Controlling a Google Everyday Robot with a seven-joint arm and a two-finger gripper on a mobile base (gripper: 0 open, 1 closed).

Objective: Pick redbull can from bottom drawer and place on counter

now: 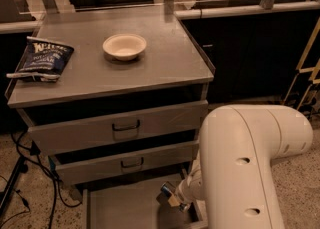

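Down over the open bottom drawer (125, 208), at its right side below the middle drawer (125, 163), sits the gripper (172, 199) under the big white arm (245, 168). It's closed, & the redbull can is held in it. Up on the counter (170, 68): white bowl (124, 46) near centre, chip bag (44, 60) at left edge, well apart.

The broad grey metal counter (165, 70) across the upper frame looks matt and smooth. On it, the crinkled dark blue chip bag (42, 60) at upper left is glossy; the small cream bowl (124, 46) is matt. The bulky cream arm shell (250, 163) at lower right is smooth, faintly shiny plastic. The gripper (171, 199), low centre over the dull grey metal bottom drawer (125, 208), looks greyish and tan.
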